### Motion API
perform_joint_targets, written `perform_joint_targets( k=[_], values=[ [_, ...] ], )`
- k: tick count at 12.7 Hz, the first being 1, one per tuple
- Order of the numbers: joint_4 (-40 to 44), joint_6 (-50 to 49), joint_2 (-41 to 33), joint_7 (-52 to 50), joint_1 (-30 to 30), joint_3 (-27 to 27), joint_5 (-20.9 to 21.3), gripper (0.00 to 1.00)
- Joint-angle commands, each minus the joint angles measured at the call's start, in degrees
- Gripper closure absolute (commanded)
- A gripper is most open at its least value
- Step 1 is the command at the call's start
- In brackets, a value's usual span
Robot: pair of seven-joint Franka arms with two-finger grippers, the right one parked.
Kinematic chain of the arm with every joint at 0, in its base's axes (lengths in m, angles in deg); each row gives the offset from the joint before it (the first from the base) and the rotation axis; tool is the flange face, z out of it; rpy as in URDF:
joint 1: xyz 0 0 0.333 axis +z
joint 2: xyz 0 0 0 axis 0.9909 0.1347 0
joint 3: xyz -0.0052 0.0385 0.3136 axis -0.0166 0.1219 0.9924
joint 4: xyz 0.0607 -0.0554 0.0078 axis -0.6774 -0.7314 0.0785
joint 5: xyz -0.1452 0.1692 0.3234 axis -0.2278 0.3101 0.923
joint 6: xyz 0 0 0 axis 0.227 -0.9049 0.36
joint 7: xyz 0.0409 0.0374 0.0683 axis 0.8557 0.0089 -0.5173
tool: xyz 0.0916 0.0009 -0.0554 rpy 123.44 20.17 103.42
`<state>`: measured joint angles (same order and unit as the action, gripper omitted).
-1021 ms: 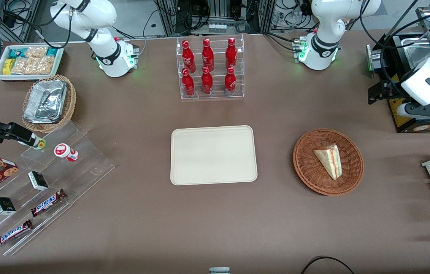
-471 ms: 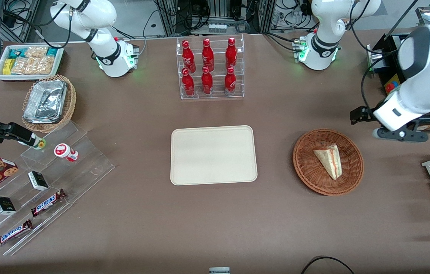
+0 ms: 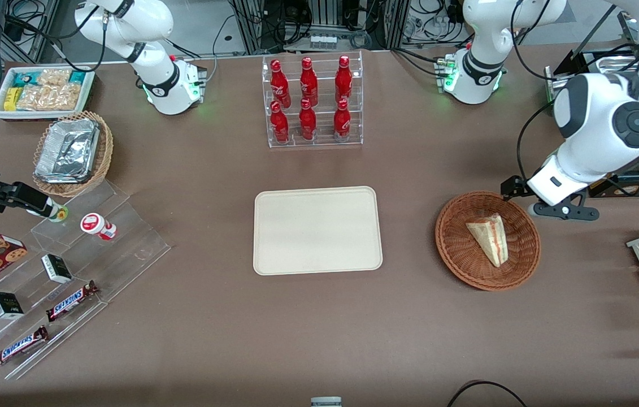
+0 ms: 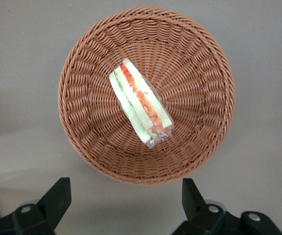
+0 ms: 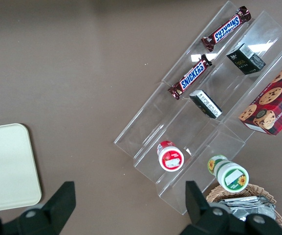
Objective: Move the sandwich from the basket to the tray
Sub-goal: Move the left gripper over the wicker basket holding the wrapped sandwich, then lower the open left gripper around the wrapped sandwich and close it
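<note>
Sandwich (image 4: 141, 103) lies in the basket (image 4: 199, 63), long axis diagonal to the line between the fingertips. Hand (image 4: 126, 198) hangs above the basket's rim, off-centre from the wedge, jaws spread wide, empty. Tray (image 3: 317, 230) sits well apart, toward the parked arm's end of the desk.

sandwich (image 4: 141, 103) wrapped, in basket (image 4: 199, 63) | tray (image 3: 317, 230) bare | gripper (image 4: 126, 205) above basket

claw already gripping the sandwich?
No. In the left wrist view the claw is open and empty, off the basket rim, while the sandwich lies untouched inside.
</note>
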<state>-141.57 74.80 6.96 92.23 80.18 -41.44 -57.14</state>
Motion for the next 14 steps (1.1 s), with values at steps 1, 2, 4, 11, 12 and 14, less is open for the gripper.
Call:
perform_joint_targets(
  k=[1,2,4,11,12,14],
  values=[
    [-1.5,2.7,0.4,-5.3,-0.4,0.2,0.4,0.00],
    [-1.6,4.3,1.2,-8.3,-0.6,0.2,0.4,0.00],
    [-1.5,6.7,3.2,-16.9,-0.9,0.0,0.4,0.00],
    [-0.3,11.0,8.9,-39.8,-0.9,-0.9,0.4,0.00],
    [-0.3,11.1,9.2,-40.0,-1.0,-0.9,0.4,0.00],
    [-0.3,11.2,10.1,-40.0,-1.0,-1.1,0.4,0.00]
  ],
)
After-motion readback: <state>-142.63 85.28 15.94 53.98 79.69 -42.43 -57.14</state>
